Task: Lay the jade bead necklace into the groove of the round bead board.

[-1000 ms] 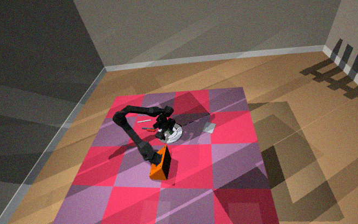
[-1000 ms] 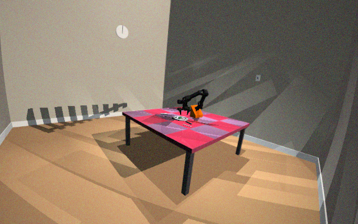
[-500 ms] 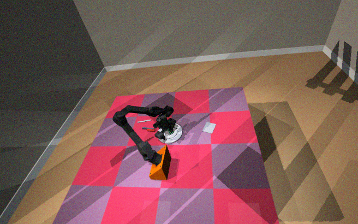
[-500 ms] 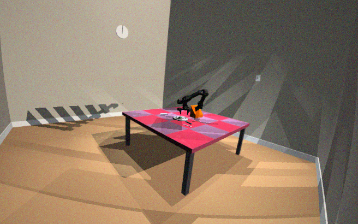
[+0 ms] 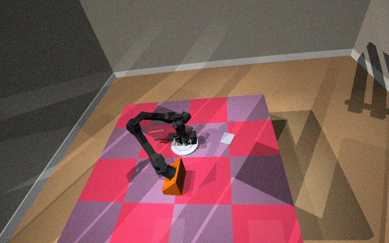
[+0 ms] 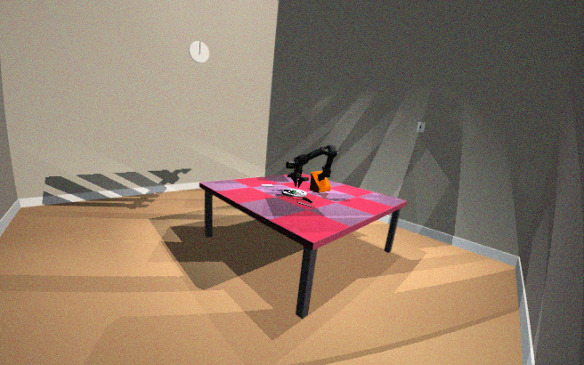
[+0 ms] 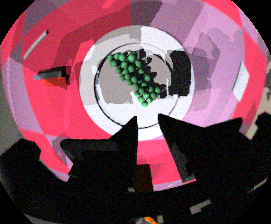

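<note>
The jade bead necklace (image 5: 184, 141) (image 7: 131, 58) lies bunched in a slanting band of green beads on the round bead board (image 5: 175, 150) (image 6: 302, 195) (image 7: 88, 85). In the wrist view it lies inside the board's dark ring groove, reaching close to the ring at the upper left, with much of the ring bare. My gripper (image 6: 297, 186) (image 7: 147, 117) points down over the board. Its fingers stand partly open with a narrow gap, and no bead shows between them. In the top view the gripper hides part of the board and beads.
A white flat card (image 5: 227, 138) (image 7: 241, 89) lies on one side of the board. A red and dark tool (image 5: 163, 141) (image 7: 56, 79) and a thin light rod (image 5: 156, 131) (image 7: 36, 45) lie on the other side. The arm's orange base block (image 5: 175, 182) (image 6: 320, 182) stands near the board.
</note>
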Controlling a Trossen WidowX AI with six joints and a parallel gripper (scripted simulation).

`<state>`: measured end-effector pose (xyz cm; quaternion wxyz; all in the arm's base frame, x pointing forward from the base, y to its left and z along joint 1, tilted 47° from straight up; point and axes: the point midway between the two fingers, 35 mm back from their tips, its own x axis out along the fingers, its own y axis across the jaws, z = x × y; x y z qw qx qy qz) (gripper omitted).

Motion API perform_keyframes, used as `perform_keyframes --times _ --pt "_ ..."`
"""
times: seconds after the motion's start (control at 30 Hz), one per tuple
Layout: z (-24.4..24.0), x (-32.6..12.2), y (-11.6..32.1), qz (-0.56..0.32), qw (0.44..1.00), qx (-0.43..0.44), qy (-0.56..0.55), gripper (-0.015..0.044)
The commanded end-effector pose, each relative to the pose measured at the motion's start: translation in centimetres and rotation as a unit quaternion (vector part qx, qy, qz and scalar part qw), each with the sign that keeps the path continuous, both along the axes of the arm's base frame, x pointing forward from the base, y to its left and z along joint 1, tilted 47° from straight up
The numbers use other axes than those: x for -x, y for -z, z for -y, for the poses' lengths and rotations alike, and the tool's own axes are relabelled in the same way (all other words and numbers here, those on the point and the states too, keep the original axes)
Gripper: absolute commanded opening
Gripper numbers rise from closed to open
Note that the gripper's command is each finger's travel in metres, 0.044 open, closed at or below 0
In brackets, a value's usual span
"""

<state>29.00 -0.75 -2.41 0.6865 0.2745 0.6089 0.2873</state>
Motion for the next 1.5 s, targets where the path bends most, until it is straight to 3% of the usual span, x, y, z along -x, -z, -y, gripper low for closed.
perform_keyframes --times 0.0,0.13,0.2,1.47 --pt "1.5 -2.0 0.4 -0.251 0.938 -0.029 0.238 0.012" --pt "2.1 -2.8 0.6 -0.374 0.856 -0.045 0.354 0.012" --pt "2.2 -3.0 0.7 -0.394 0.839 -0.048 0.372 0.012" --pt "0.0 -3.4 2.8 -0.393 0.84 -0.048 0.372 0.012"
